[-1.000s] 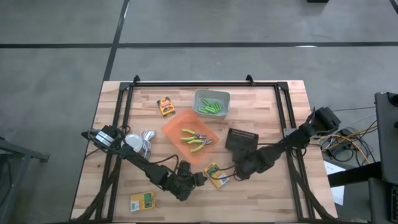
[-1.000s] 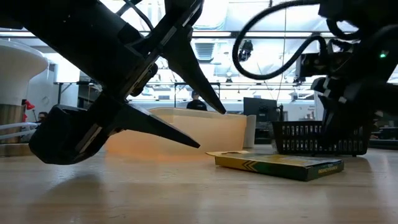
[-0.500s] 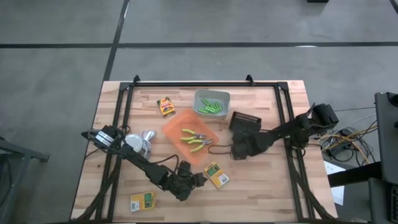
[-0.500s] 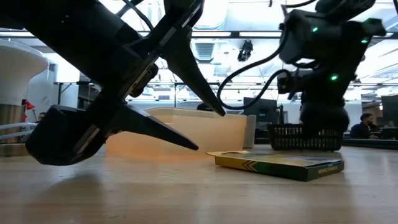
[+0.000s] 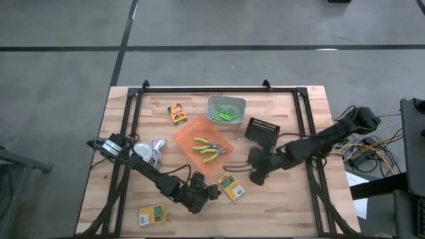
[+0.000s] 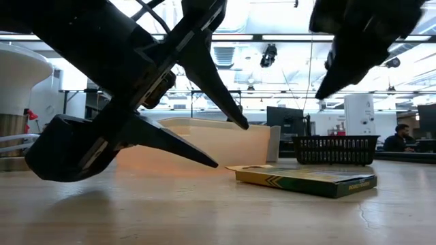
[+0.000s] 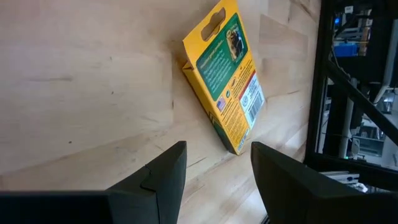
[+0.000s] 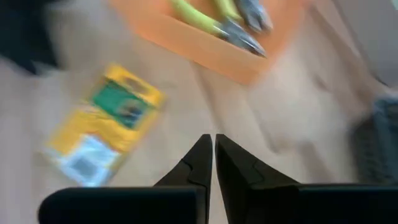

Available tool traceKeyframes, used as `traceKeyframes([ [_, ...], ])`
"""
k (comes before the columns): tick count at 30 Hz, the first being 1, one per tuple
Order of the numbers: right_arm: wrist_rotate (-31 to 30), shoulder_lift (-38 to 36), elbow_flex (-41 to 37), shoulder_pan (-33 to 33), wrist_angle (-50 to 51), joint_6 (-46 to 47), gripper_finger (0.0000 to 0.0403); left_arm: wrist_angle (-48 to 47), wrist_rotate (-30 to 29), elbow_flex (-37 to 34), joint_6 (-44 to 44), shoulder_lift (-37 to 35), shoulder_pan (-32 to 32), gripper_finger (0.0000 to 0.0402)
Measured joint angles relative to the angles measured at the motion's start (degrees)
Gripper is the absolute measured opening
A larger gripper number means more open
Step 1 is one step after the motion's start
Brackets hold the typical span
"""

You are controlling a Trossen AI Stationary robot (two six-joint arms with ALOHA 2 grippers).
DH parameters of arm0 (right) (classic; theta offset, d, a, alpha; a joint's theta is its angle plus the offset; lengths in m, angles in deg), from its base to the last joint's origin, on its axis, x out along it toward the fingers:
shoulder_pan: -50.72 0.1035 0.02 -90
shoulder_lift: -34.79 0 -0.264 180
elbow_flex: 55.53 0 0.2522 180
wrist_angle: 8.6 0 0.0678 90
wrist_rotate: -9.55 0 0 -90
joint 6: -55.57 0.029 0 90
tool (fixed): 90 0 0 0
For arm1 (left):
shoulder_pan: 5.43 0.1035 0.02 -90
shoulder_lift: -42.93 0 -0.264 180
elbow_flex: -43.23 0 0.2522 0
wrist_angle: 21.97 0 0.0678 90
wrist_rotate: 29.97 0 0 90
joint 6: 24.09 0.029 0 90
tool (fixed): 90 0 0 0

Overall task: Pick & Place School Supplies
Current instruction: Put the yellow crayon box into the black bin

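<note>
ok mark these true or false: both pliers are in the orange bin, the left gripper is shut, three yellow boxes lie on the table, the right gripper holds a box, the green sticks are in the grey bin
1. Both pliers are in the orange bin: true.
2. The left gripper is shut: false, its fingers stand open, empty, facing a yellow box.
3. Three yellow boxes lie on the table: true.
4. The right gripper holds a box: false, it is shut on nothing.
5. The green sticks are in the grey bin: true.
</note>
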Motion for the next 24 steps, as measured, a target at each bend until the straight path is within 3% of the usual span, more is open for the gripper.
traceKeyframes([
  [8,-0.43,-0.01,-7.79,5.3,-23.55,-3.73,0.0018,2.02,-1.79,0.13,0.46,0.0,0.77,0.0186],
  [16,-0.24,7.75,-9.16,5.7,-29.17,-3.06,0.0018,1.11,-3.3,0.12,2.23,0.0,2.16,0.0186],
  [24,2.86,15.22,-5.2,6.11,-31.42,-2.88,0.0018,1.2,-3.47,0.17,2.21,0.0,2.16,0.0186],
])
